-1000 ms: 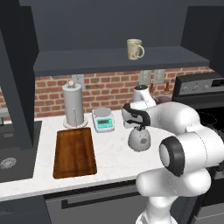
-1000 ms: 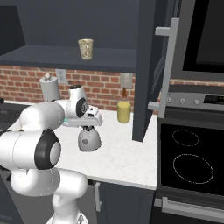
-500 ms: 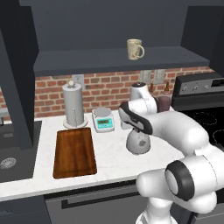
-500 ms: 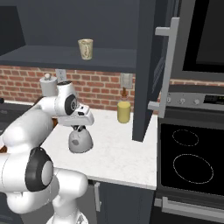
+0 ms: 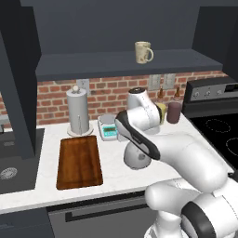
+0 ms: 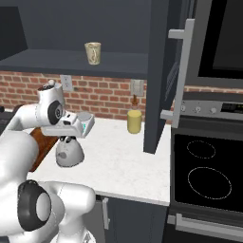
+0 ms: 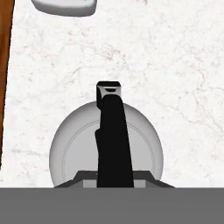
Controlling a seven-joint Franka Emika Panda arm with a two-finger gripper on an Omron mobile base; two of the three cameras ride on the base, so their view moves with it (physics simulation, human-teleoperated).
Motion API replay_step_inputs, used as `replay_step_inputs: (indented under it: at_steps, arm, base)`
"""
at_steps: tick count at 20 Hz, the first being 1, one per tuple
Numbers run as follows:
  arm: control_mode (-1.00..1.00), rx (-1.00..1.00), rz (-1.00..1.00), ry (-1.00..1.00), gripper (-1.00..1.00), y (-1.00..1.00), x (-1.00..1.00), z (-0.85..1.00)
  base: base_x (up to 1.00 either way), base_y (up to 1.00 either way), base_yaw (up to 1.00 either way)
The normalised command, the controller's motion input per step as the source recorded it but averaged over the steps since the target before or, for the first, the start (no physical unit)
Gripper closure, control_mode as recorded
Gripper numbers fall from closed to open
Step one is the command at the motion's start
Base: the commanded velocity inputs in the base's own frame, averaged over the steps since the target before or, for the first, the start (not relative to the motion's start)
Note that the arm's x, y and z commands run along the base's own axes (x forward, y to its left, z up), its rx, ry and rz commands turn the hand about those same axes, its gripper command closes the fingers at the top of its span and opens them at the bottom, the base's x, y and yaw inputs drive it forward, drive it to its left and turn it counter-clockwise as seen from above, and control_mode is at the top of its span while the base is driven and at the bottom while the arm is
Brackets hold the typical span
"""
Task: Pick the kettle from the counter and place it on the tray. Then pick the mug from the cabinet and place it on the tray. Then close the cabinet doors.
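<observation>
White marbled surface, brick wall behind. Kettle at frame centre, right of the tray, under the arm. Pincer sits over its black handle; the kettle is held. Mug on cabinet shelf, top centre.

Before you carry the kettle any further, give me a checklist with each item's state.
1. Kettle in the hand: ok; it has moved left with the gripper.
2. Kettle off the counter: cannot tell; it sits low over it.
3. Tray surface free for the kettle: ok.
4. Path toward the tray free of the scale: ok; the scale stands behind it.
5. Mug on the cabinet shelf, waiting: ok.
</observation>
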Motion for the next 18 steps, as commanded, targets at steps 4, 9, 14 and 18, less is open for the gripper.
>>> replay_step_inputs:
  at_steps: [4,9,14,18]
  arm:
    - [-1.0,0.0,0.06,0.0,1.0,0.74,-0.23,0.13]
    - [-1.0,0.0,0.05,0.0,1.0,0.68,-0.08,0.13]
    - [-1.0,0.0,0.02,-0.01,1.0,0.62,0.28,0.06]
    - [-1.0,0.0,0.0,-0.11,1.0,0.7,0.34,0.0]
  base:
    - [0.0,0.0,0.0]
    - [0.0,0.0,0.0]
    - [0.0,0.0,0.0]
    - [0.0,0.0,0.0]
